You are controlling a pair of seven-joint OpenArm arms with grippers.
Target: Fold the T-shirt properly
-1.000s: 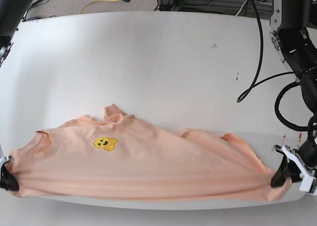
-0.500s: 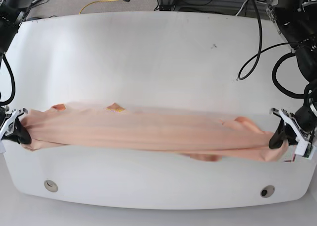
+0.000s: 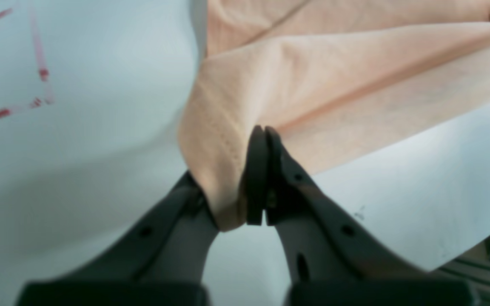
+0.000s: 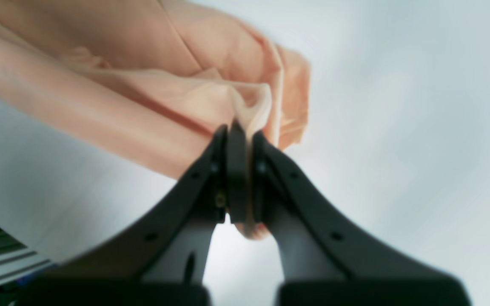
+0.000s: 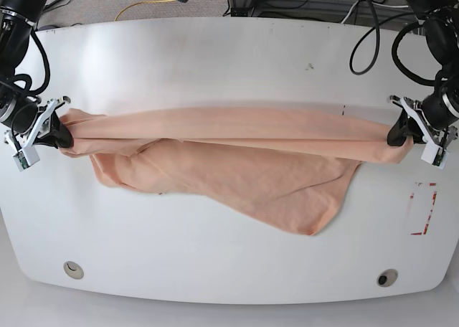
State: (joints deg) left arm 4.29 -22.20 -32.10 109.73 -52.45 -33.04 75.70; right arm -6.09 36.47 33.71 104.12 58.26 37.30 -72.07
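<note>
- Spanning most of the pic, the bench (image 5: 229,69) is white & bare up top; it's the flat surface the fold needs, so the cloth gets carried over its middle instead of the near edge.
- Hanging across it, the T-shirt (image 5: 237,169) is stretched side to side w/ its top edge pulled into a taut, near-straight band between the two arms. Prob. held tight so wrinkles drop out and the edge comes down straight.
- Below that band the rest of the fabric sags in a loose flap, lowest point toward the base view's right-centre. Looks to lie on the bench there, but can't tell how much is touching vs. lifted. Plain side faces up; no patch visible.
- Left pincer (image 3: 257,174) (right side of base view): jaws pressed together on a hemmed corner of the shirt, cloth bunched around one finger. Clamped tight so the stretch doesn't pull the corner free.
- Right pincer (image 4: 238,170) (left side of base view): jaws likewise closed on a gathered corner, w/ a bit of fabric poking out below the tips. Same job at the other end.
- Red marks (image 5: 423,209) form a rough box outline on the bench near the left arm, just beyond the shirt's end. Purpose unclear, maybe a placement ref.
</note>
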